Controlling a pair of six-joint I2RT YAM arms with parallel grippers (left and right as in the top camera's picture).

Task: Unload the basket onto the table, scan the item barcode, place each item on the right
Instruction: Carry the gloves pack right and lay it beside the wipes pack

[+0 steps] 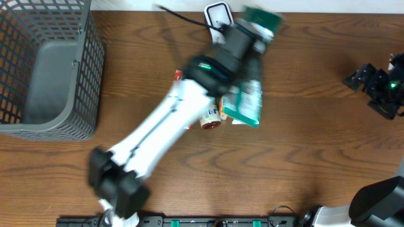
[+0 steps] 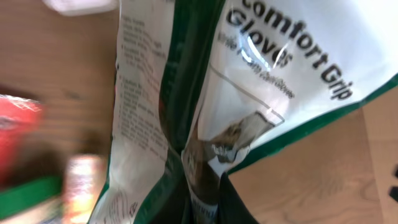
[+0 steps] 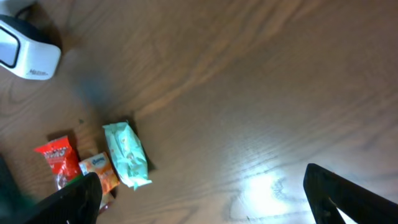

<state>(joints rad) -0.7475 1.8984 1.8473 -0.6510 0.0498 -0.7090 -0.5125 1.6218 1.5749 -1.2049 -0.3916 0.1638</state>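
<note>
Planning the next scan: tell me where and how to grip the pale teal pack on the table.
Come straight down on the pale teal pack and pinch across its narrow width, probably at the end nearer the white scanner. It lies flat, long and slim, and the orange packet crowds its other end.

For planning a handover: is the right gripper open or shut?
Open. The right gripper has its jaws wide apart, nothing between them.
</note>
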